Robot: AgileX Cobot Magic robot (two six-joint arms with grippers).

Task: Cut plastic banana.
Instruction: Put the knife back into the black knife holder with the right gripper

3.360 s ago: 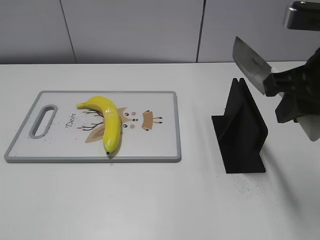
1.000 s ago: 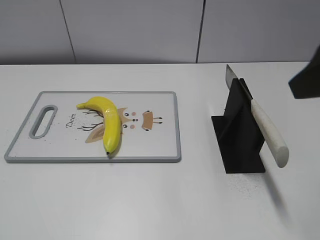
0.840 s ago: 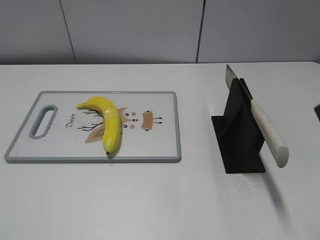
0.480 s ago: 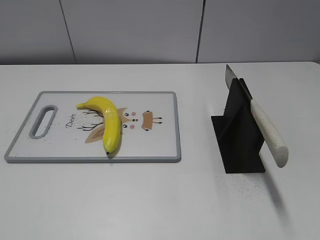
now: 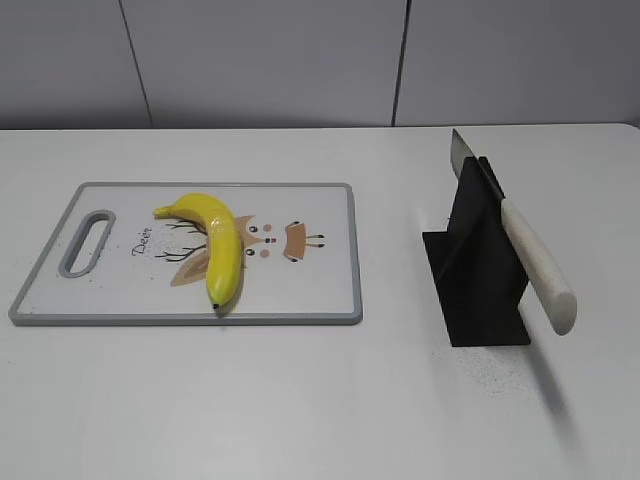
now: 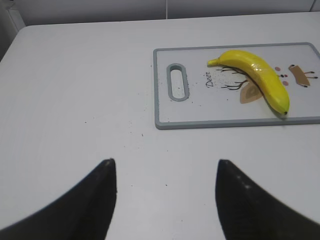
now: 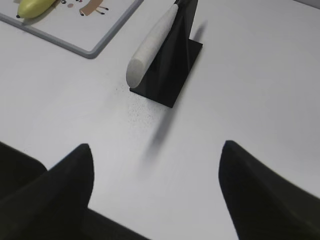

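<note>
A white table (image 5: 300,400) holds a cutting board (image 5: 310,290) with a grey rim and a cartoon deer print. The plastic banana (image 5: 218,245) lies whole on the board, curved, its stem toward the board's handle slot (image 5: 88,241) and its dark tip near the board's front edge.

Well apart from the board stands a black knife stand (image 5: 478,270). A knife (image 5: 520,240) rests slotted in it, blade tip up and away, pale handle slanting down and out past the stand.

In the left wrist view, the left gripper (image 6: 165,200) hangs over bare table with its two dark fingers (image 6: 95,200) spread wide and nothing between them. The board and banana lie ahead of the jaws and off to one side, well clear of them.

In the right wrist view, the right gripper (image 7: 155,195) likewise has its fingers (image 7: 255,190) wide apart and empty. The stand and knife handle sit ahead of the jaws, not touching them.
</note>
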